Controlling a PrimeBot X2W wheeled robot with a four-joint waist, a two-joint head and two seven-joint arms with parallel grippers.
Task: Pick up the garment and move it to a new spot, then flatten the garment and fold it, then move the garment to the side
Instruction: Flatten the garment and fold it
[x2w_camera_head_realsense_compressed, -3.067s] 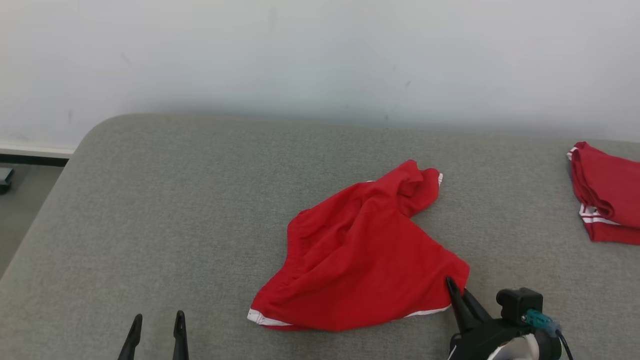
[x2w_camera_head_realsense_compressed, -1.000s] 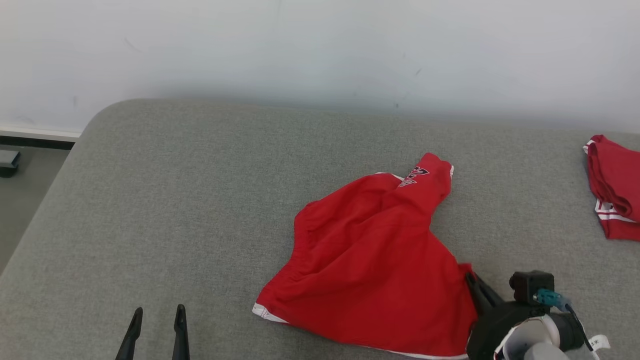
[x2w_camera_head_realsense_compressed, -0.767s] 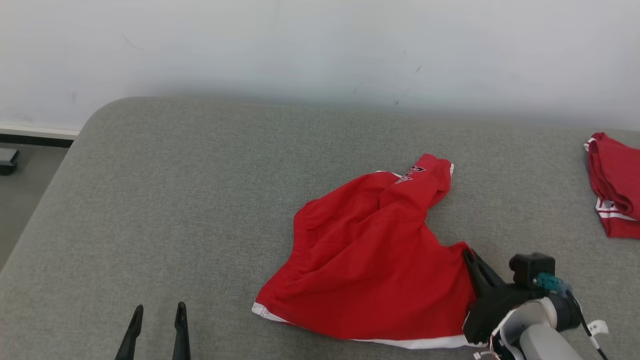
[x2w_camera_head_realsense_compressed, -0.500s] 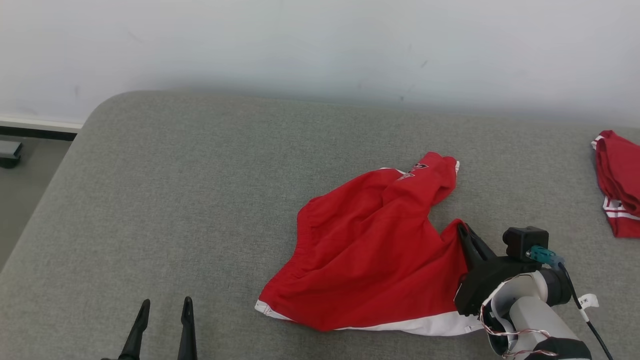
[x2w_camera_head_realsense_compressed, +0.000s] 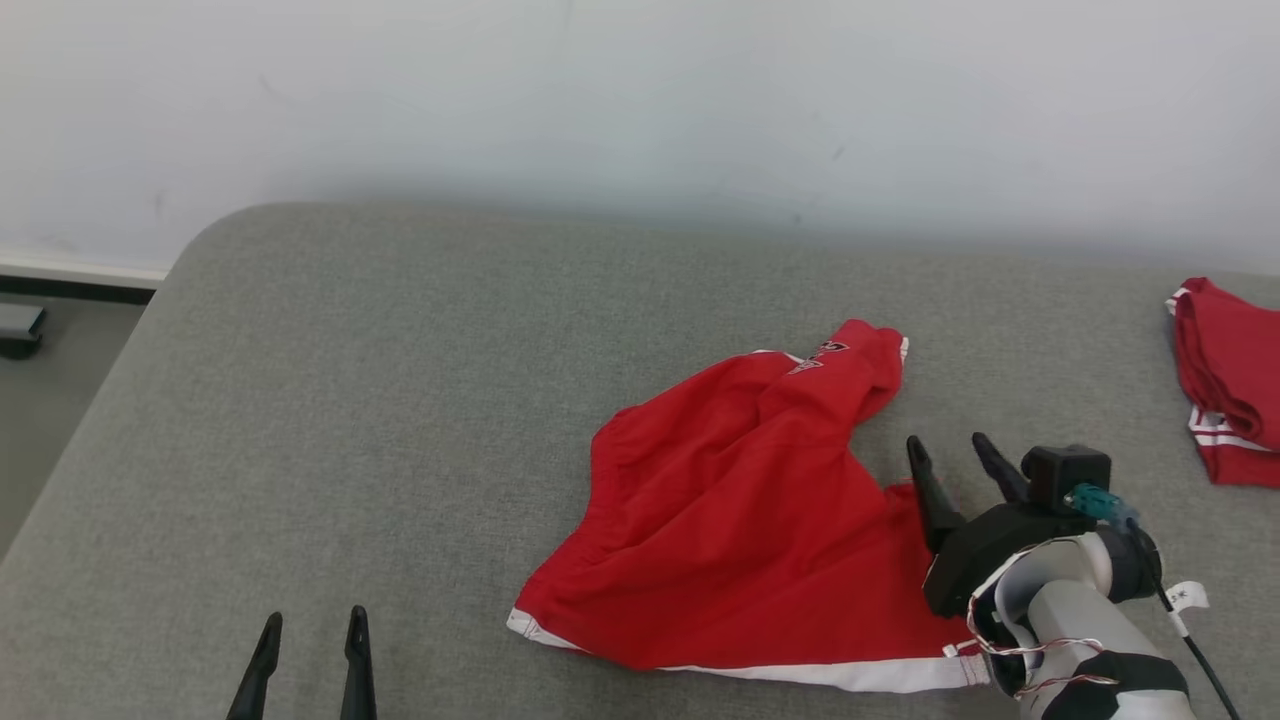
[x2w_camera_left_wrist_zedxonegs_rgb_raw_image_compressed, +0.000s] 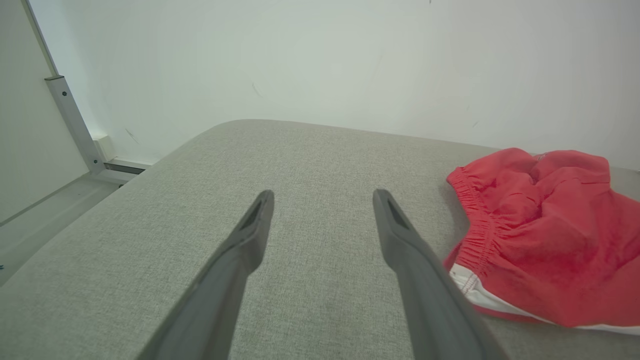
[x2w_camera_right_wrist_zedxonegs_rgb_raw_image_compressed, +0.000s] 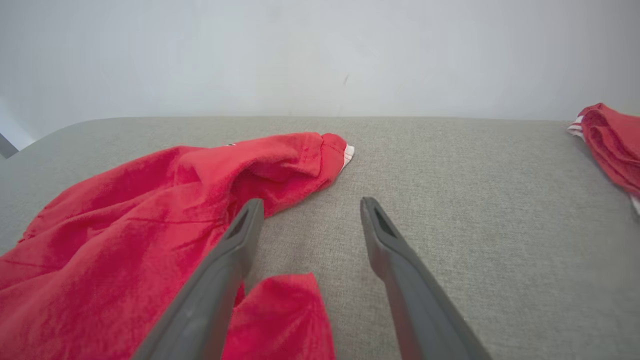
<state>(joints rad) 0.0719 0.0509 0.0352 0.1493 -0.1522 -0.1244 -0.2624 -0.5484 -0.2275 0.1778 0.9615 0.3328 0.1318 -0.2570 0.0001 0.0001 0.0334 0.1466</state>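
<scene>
The garment (x2w_camera_head_realsense_compressed: 735, 520) is a pair of red shorts with white trim, lying rumpled on the grey padded table (x2w_camera_head_realsense_compressed: 400, 400), a bit right of the middle. Its gathered waistband (x2w_camera_left_wrist_zedxonegs_rgb_raw_image_compressed: 472, 225) faces left and one leg (x2w_camera_right_wrist_zedxonegs_rgb_raw_image_compressed: 295, 160) is bunched toward the far side. My right gripper (x2w_camera_head_realsense_compressed: 950, 452) stands open at the garment's right edge, fingers apart and nothing between them; a red corner (x2w_camera_right_wrist_zedxonegs_rgb_raw_image_compressed: 280, 315) lies just below its fingers. Low at the near left, my left gripper (x2w_camera_head_realsense_compressed: 308, 632) stands open over bare table, well clear of the cloth.
A second red garment (x2w_camera_head_realsense_compressed: 1228, 380) with white stripes lies folded at the table's right edge, also seen as a red pile (x2w_camera_right_wrist_zedxonegs_rgb_raw_image_compressed: 607, 140) from the right wrist. The table's rounded left end drops to the floor (x2w_camera_head_realsense_compressed: 40, 400). A white wall stands behind.
My right gripper has let go of the garment's right corner and opened; the corner now lies on the table. The left arm has stayed put. The camera shifted slightly.
</scene>
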